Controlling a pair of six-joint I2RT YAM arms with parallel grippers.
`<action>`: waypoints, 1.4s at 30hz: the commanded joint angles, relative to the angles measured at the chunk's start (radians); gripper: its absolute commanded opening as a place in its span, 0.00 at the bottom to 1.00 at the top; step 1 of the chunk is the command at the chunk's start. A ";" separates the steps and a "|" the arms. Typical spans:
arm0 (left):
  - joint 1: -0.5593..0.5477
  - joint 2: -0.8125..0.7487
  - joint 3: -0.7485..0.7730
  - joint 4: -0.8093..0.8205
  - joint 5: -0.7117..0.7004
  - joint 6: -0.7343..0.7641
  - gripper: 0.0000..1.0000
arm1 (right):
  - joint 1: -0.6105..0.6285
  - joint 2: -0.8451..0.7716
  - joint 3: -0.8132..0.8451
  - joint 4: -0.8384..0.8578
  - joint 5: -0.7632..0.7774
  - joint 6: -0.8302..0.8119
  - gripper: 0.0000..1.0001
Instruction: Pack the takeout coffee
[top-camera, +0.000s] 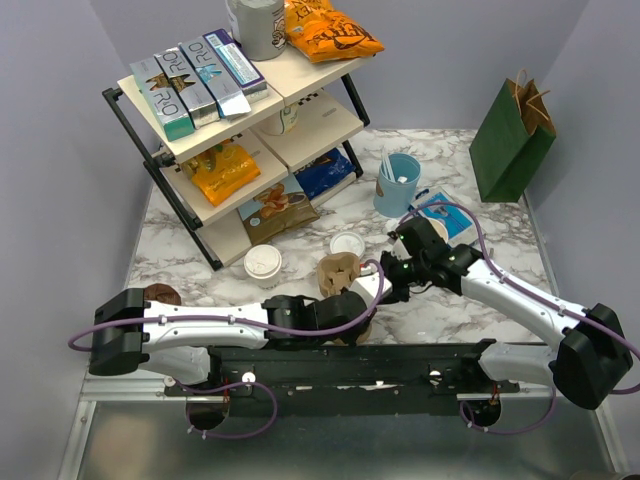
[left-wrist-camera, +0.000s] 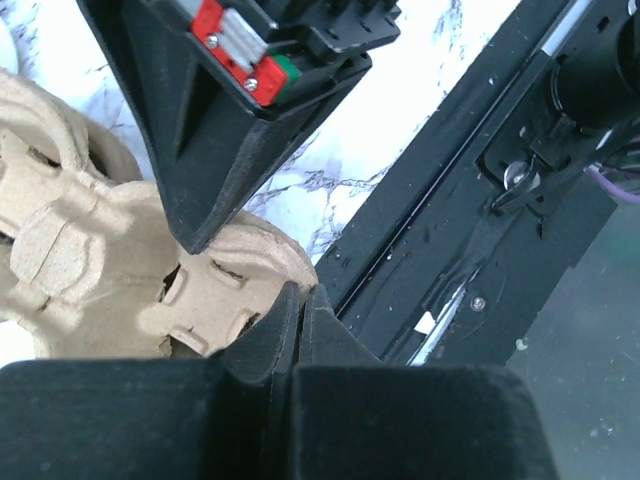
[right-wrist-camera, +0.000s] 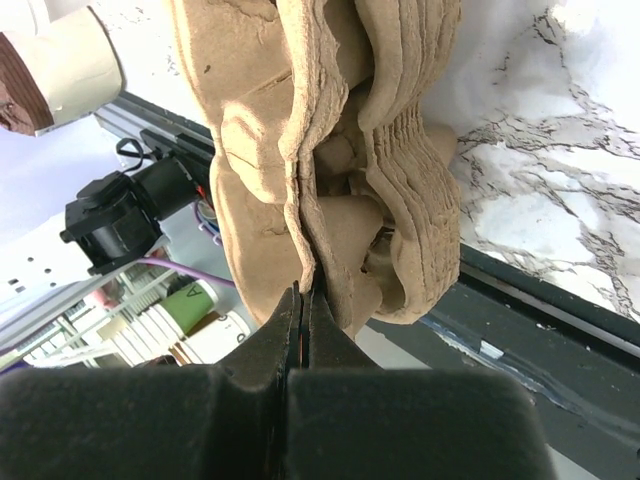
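The takeout coffee (top-camera: 263, 263) is seen upright on the marbled table (top-camera: 440, 160), left of the pulp carrier (top-camera: 338, 270). One rim is clamped by the left gripper (left-wrist-camera: 300, 300) and another edge is pinched by the right gripper (right-wrist-camera: 303, 300). If these are pulled unevenly, the pulp may be torn or the cup knocked. The table is enclosed by lilac walls (top-camera: 60, 150).

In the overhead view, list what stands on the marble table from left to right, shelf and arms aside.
Dark brown round object → white-lidded paper cup → cardboard cup carrier → light blue cup → green paper bag.
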 joint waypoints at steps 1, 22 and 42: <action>0.001 0.002 0.027 -0.059 -0.086 -0.056 0.00 | -0.002 -0.017 0.005 -0.001 -0.025 -0.020 0.02; 0.174 -0.077 -0.070 0.043 0.203 -0.239 0.00 | 0.001 -0.270 0.035 0.000 0.167 -0.299 0.42; 0.226 -0.208 -0.159 0.089 0.229 -0.296 0.00 | 0.163 -0.268 -0.098 0.075 0.354 -0.009 0.28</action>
